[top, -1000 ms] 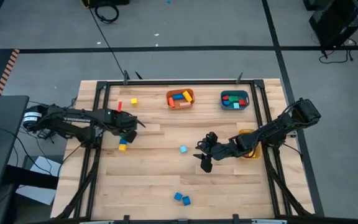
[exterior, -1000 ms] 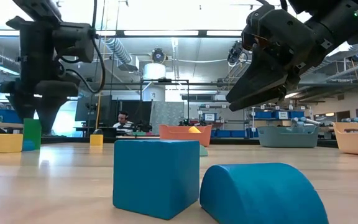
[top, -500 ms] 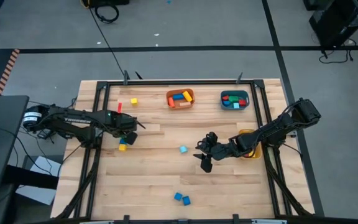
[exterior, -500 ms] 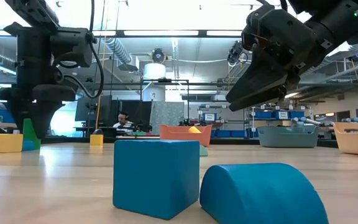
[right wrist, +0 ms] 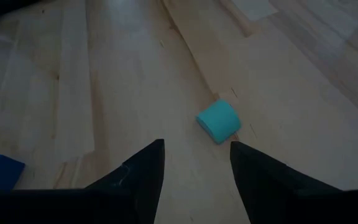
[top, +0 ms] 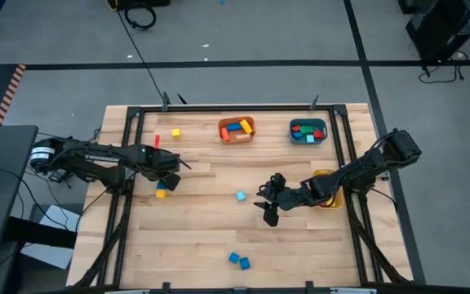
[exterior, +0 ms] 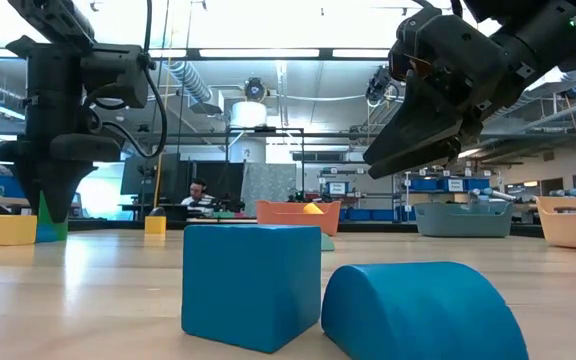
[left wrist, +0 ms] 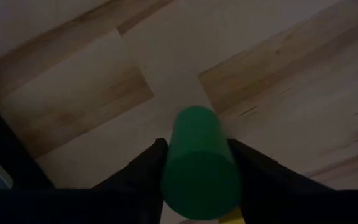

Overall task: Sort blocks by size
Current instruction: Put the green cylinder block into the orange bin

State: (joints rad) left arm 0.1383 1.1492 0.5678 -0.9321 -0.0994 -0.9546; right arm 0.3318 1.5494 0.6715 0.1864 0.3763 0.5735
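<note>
1. Two arms work over the wooden tabletop point(top: 210, 245).
2. Left hand point(left wrist: 194, 186) is down at the tabletop with its fingers clamped on a green block point(left wrist: 197, 165); a yellow block point(top: 161, 193) lies just beside that hand.
3. Right hand point(right wrist: 194, 168) hangs above the tabletop, fingers apart with nothing between them; a light blue block point(right wrist: 219, 121) lies just ahead of its fingertips.
4. Two blue blocks point(top: 238, 260) sit together, well apart from both hands.
</note>
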